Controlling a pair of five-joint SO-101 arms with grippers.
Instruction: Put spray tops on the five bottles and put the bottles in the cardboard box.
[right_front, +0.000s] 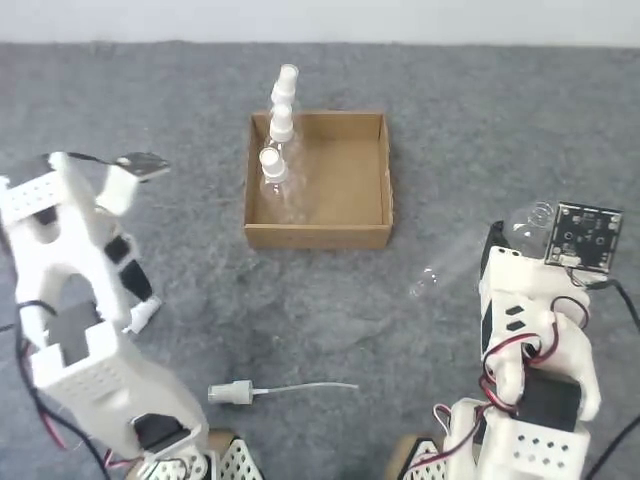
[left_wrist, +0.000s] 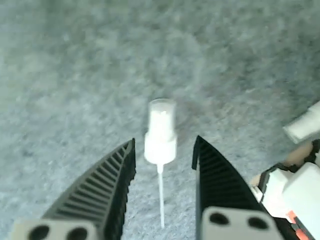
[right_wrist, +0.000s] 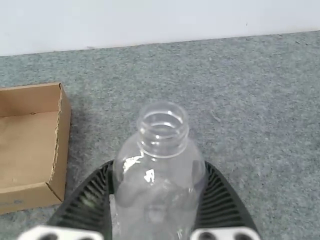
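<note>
1. Gripping a clear, uncapped plastic bottle (right_wrist: 159, 165), the right jaws were clenched near the right edge of the grey table (right_front: 500, 110).
2. The left jaws stood released, flanking a white spray top (left_wrist: 160, 135) lying on the table.
3. Three capped bottles (right_front: 275, 170) stood in the brown cardboard box (right_front: 370, 235) toward the far edge.

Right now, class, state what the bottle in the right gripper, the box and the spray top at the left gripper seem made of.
Bottle: likely clear glossy plastic; the carpet shows through it, with bright glints. Box: brown matte cardboard, thin raw-cut walls. Spray top: probably white opaque plastic, smooth, slightly shiny.
</note>
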